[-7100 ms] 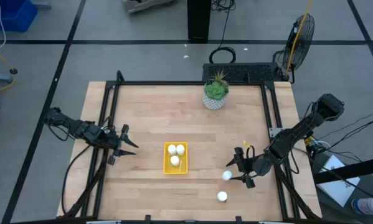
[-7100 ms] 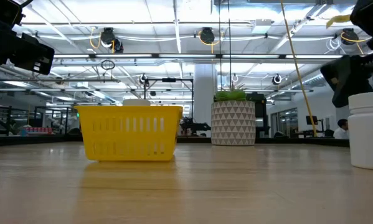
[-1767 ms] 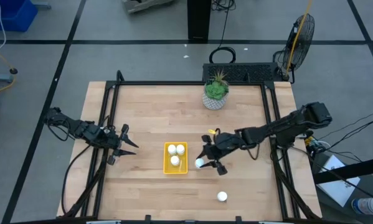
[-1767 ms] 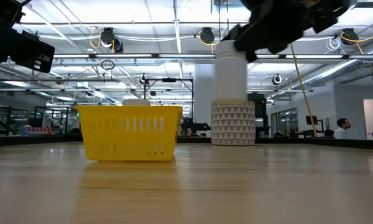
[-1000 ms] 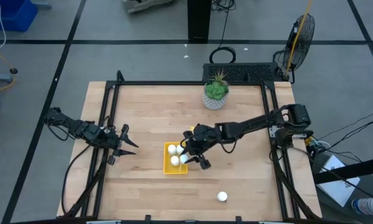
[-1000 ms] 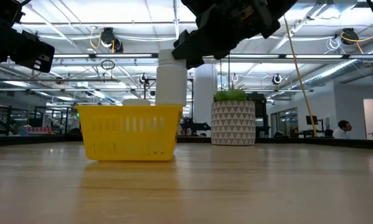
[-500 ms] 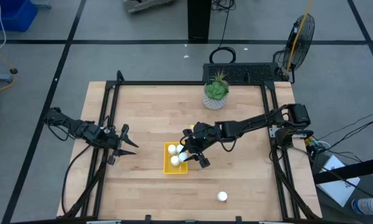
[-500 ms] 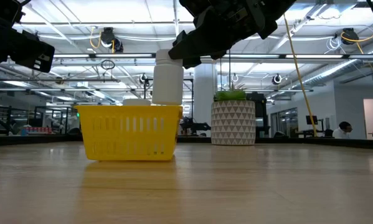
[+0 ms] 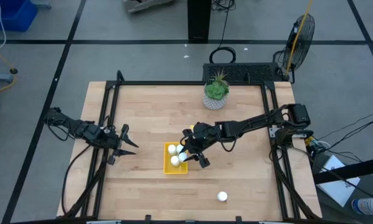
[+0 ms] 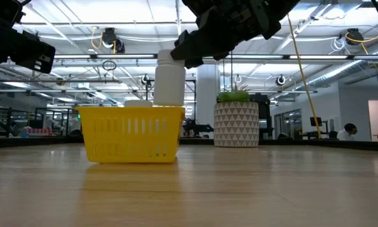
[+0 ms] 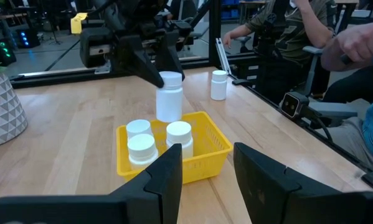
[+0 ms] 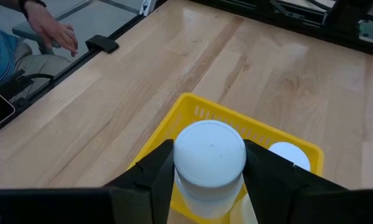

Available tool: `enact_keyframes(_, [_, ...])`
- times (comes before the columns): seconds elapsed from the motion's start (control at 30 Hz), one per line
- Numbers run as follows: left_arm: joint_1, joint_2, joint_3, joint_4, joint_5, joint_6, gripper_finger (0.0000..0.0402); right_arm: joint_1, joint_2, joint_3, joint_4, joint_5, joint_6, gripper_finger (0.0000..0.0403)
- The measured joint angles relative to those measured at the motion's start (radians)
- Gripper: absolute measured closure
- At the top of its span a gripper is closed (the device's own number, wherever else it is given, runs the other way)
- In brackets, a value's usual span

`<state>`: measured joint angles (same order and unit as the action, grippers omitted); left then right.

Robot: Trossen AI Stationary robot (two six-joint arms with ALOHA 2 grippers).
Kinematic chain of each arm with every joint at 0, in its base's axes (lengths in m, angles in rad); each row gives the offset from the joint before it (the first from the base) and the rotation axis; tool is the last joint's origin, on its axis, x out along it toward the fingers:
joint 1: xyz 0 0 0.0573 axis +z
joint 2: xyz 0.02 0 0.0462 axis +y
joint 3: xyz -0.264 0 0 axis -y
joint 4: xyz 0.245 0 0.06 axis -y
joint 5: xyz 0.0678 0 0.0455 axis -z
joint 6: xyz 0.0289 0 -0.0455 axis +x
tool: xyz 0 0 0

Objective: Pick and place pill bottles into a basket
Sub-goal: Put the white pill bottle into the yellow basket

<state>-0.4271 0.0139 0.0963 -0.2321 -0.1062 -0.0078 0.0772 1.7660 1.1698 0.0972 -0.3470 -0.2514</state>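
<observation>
white pill bottles [image 11: 179, 133]: three in yellow basket [image 9: 165, 168], one gripped, one loose

Matt white plastic pill bottles [image 11: 169, 96]; yellow slotted plastic basket [image 11: 208, 152]; wood table [image 9: 149, 106].

right pincer [image 9: 190, 156] carried a pill bottle [image 10: 170, 79] from the table's right side to above the basket [image 9: 175, 169]

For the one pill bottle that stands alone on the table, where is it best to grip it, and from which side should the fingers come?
The lone pill bottle stands upright on the table, cap up, nothing close around it. Probably best to grip the round body just under the cap, fingers on opposite sides, coming from above. The right gripper is nearer, but it holds another bottle over the basket.
</observation>
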Motion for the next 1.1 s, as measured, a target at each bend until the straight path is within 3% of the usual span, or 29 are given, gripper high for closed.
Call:
enact_keyframes(0.5, [0.0,0.0,0.0,0.0,0.0,0.0,0.0252,-0.015,0.002,0.0,0.003,0.0,0.002,0.0246])
enact_keyframes(0.73, [0.0,0.0,0.0,0.0,0.0,0.0,0.0252,-0.02,0.078,0.005,0.035,-0.013,0.013,0.0246])
enact_keyframes(1.1, [0.0,0.0,0.0,-0.001,0.0,0.0,0.0252,-0.017,0.091,0.003,0.039,-0.024,0.023,0.0246])
